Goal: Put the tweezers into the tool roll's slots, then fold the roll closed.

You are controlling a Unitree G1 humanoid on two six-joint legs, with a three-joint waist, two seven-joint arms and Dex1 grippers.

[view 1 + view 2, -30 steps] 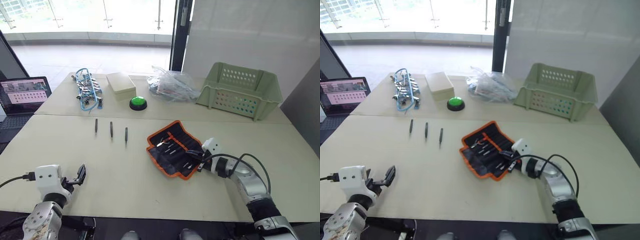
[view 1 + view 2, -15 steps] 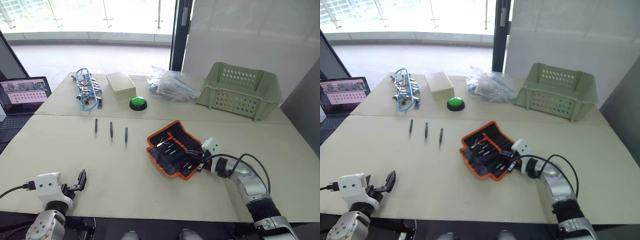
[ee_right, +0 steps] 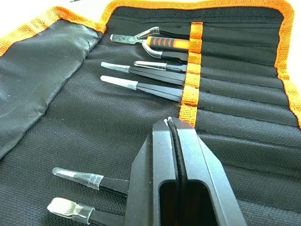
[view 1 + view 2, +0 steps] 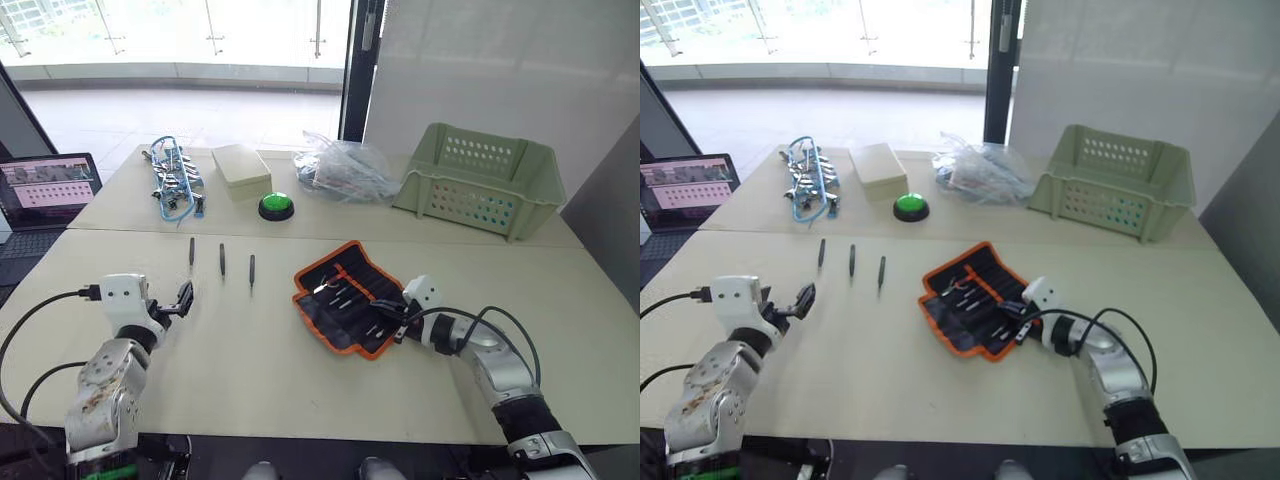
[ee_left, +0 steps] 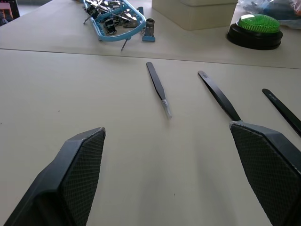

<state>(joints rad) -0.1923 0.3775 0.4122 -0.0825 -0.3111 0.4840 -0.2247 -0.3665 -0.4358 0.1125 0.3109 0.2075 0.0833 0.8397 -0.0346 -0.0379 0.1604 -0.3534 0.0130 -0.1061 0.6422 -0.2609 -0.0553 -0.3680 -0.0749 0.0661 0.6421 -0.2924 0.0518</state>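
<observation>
Tool roll [image 4: 348,296] lies open, flat on the near table [image 4: 300,380], a bit right of centre, turned at an angle. Black fabric w/ orange edging all round, plus an orange strip [image 3: 190,70] stitched across the pocket slots. Several tools already slotted: thin dark tweezers w/ clear-sleeved tips poking out past the strip, and one orange-and-black handled tool [image 3: 164,44] near the far end. Two more metal-tipped pieces [image 3: 75,195] sit at the end nearest the right wrist cam.

Three loose tweezers lie on the table left of the roll, well apart from it, in a row, roughly parallel: 1st [image 4: 192,250], 2nd [image 4: 222,260], 3rd [image 4: 252,269]. Slim, dark, pointed; left wrist view shows the pale tip on the first one [image 5: 166,108].

Right gripper [image 4: 388,317] rests on the roll's near-right edge, fingers pressed together w/ no gap; can't tell if anything is pinched between them. Left gripper [image 4: 184,296] is over bare table just short of the loose tweezers, fingers [image 5: 75,174] wide apart, nothing between them.

Far table: blue-corded metal tool cluster [image 4: 175,180], cream box [image 4: 240,164], green button [image 4: 276,205], clear plastic bag [image 4: 345,168], green basket [image 4: 480,180]. Laptop [image 4: 45,190] off the left edge.
</observation>
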